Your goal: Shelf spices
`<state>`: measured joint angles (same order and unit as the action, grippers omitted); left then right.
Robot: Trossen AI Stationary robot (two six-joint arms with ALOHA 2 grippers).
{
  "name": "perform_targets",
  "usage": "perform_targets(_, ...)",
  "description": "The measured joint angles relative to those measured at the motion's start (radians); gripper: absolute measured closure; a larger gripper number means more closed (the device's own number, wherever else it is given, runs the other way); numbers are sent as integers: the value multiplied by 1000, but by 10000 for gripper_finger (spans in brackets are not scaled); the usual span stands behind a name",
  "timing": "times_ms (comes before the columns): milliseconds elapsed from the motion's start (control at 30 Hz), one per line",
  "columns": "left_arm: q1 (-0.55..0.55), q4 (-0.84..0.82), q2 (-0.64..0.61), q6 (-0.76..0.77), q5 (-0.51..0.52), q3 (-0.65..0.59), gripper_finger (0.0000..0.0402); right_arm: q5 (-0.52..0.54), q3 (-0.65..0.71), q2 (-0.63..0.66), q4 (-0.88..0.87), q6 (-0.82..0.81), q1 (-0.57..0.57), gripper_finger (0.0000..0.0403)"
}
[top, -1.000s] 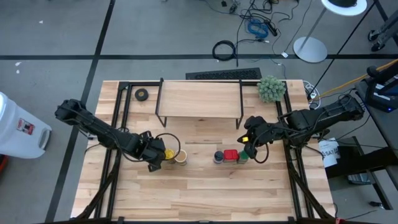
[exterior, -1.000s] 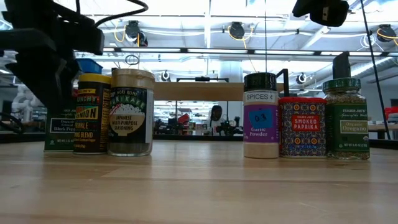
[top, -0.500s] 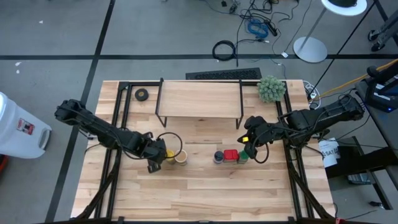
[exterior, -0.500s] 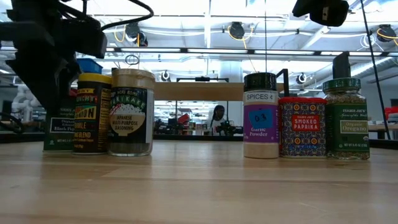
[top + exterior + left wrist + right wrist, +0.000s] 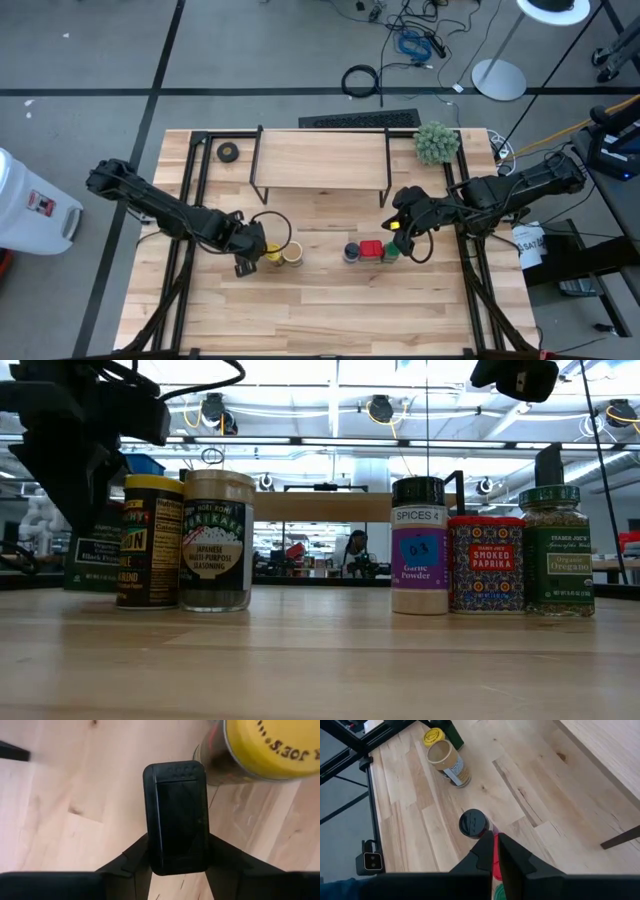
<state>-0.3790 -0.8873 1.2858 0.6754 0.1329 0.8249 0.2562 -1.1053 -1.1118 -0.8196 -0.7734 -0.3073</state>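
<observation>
My left gripper (image 5: 245, 258) (image 5: 176, 855) is shut on the dark boxy tin (image 5: 95, 550), just left of the yellow-lidded jar (image 5: 272, 253) (image 5: 272, 747) and the tan-lidded jar (image 5: 291, 254) (image 5: 216, 540). Both jars stand upright on the table. To their right stand the blue-lidded jar (image 5: 351, 252) (image 5: 473, 822), the red square tin (image 5: 371, 249) (image 5: 486, 563) and the green-lidded jar (image 5: 390, 254) (image 5: 556, 550). My right gripper (image 5: 398, 235) (image 5: 496, 845) hovers shut, high above these three. The shelf (image 5: 320, 160) stands behind them with a bare top board. My left gripper pinches the dark boxy tin between its two fingers (image 5: 132, 860), one on each side below the black cap (image 5: 176, 815). The fingers come from above, pointing down. The tin stays upright, raised slightly off the table.
A black tape roll (image 5: 229, 152) lies at the table's far left and a fuzzy green plant ball (image 5: 436, 142) at the far right, both beside the shelf. Black frame rails (image 5: 185, 200) run along both table sides. Bare wood (image 5: 320, 310) stretches toward the near edge.
My left gripper has raised the dark boxy tin a little and moved slightly toward the table's left. The yellow-lidded jar has turned about somewhat, and it and the tan-lidded jar have slid a little toward the right.
</observation>
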Motion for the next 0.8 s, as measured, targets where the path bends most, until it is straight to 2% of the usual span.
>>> perform_targets(167, 0, -51, -82, 33, 0, 27, 244, 0, 0, 0, 0, 0, 0, 389)
perform_targets(367, 0, -186, -153, 12, 21, 151, 243, 0, 0, 0, -1, 27, 0, 389)
perform_targets(600, 23, -343, -163, -89, 136, 347, 243, 0, 0, 0, -1, 57, 1, 389)
perform_targets(800, 134, -353, -163, -252, 160, 479, 243, 0, 0, 0, -1, 56, 1, 389)
